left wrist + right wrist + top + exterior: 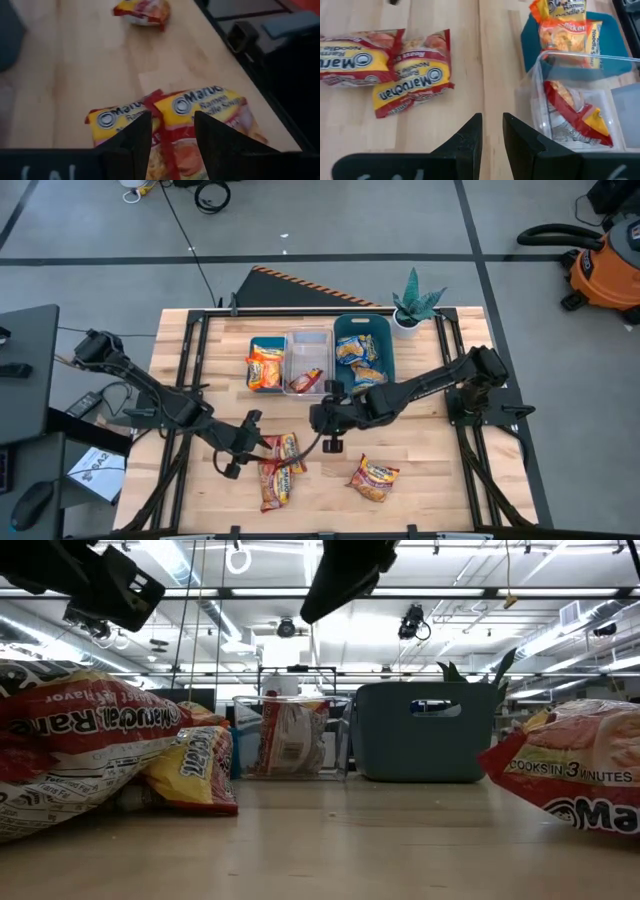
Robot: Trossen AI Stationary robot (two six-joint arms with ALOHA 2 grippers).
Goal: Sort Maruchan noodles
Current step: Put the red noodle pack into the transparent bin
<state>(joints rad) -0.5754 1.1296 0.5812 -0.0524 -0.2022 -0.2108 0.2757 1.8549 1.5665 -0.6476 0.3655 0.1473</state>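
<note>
Two dark red and yellow Maruchan packets (280, 452) (275, 483) lie flat, overlapping, near the table's front; in the left wrist view they are one packet (120, 122) and the other (210, 107). A third packet (373, 477) lies to their right. My left gripper (243, 442) (172, 117) hangs open above the pair, raised off the table. My right gripper (332, 430) (492, 120) hovers at mid-table in front of the bins, open by a narrow gap and empty.
Three bins stand in a row at the far side: a small teal bin (265, 340) with orange packets, a clear bin (307, 337) with a dark red packet (575, 112), and a large teal bin (388, 345) with blue packets. A potted plant (415, 302) stands to the right of them.
</note>
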